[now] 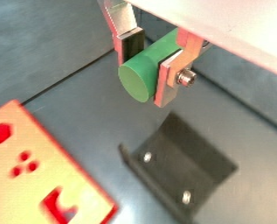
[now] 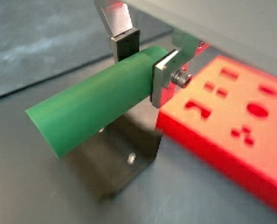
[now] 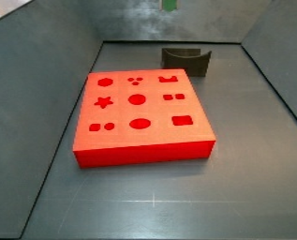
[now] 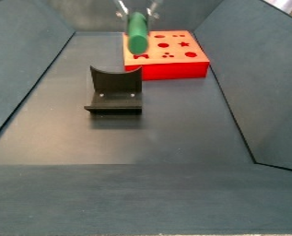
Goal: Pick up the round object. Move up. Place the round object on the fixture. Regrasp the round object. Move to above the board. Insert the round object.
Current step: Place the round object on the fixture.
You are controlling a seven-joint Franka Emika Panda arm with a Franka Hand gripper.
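High above the grey floor, the gripper point(image 1: 150, 61) clamps the round object point(image 1: 145, 73), a plain green peg, between its two silver fingers point(image 1: 173, 73); the jaws stand narrow, shut against the peg's sides near one end. The second wrist view shows most of the peg's length sticking out free of the pads, its long axis crossing the line between the fingers. A side view shows the peg point(image 4: 137, 33) hanging roughly level, clear of everything beneath it.

Below the gripper sits the fixture point(image 4: 113, 89), a dark bracket with a curved notch in its top, standing on its base plate on the floor. In a wrist view the fixture point(image 1: 178, 165) lies under and a little off from the peg's round face, well apart from it. The board point(image 3: 138, 114), a red slab cut with shaped holes, rests flat beside the fixture and does not touch it.

By this evidence the peg is picked and raised, and setting it on the fixture looks to be the step in hand. That move turns on one relation: the notch lies below the claw, so the peg must come down with its long axis laid along the notch's curve, or it may roll off the bracket.
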